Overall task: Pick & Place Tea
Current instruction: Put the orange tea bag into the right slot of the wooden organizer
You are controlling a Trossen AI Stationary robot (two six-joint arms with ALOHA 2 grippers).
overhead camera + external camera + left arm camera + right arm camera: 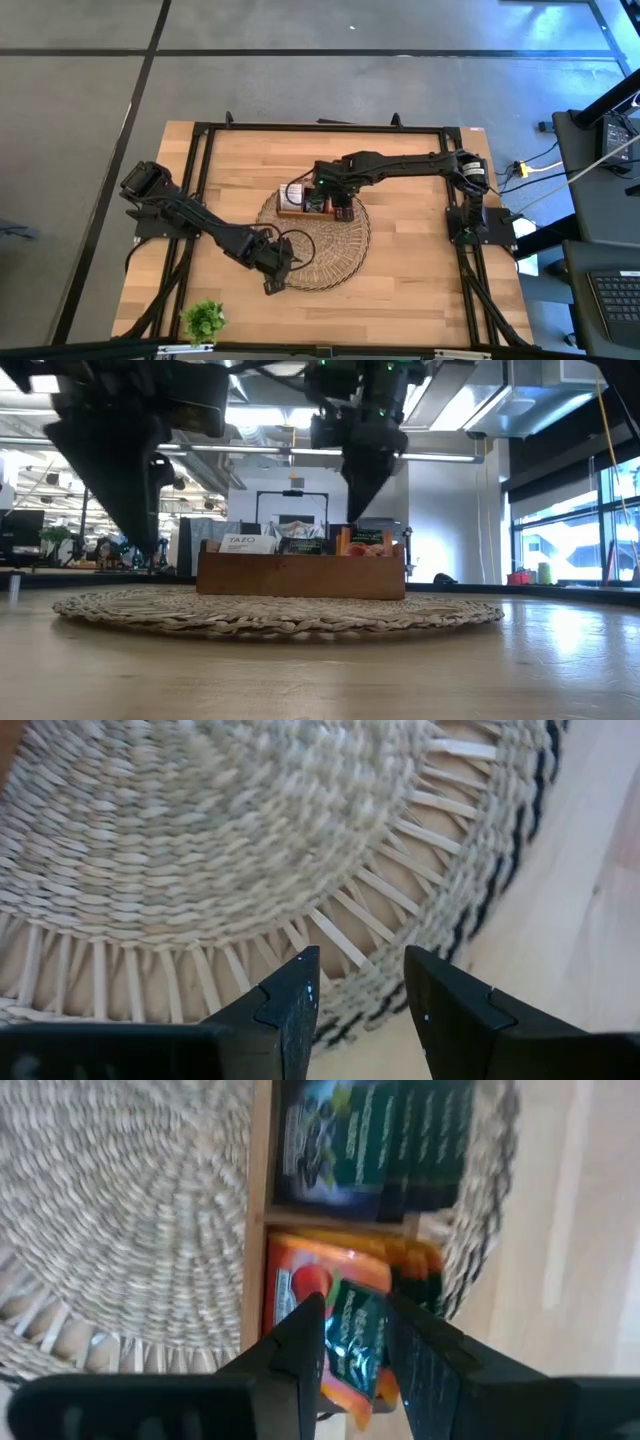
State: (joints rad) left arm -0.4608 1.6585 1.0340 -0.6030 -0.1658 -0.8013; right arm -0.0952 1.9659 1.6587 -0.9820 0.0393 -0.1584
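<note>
1. The wooden tabletop (400, 270) carried a round wicker mat (335, 262) near its middle; a green plant sprig (204, 319) sat near the front left corner.
2. A brown wooden tray (300, 575) rested on the mat's far part, toward the tabletop's back edge, with tea sachets upright in its compartments: a white one (243, 543), dark ones (375, 1140) and orange ones (300, 1285).
3. The right gripper (352, 1342) hung over the tray's orange compartment. A dark green tea sachet (352, 1345) stood between its parted fingers; whether they still pinched it could not be told.
4. The left gripper (360, 992) hovered at the mat's front left rim, fingers apart, grasping nothing.
</note>
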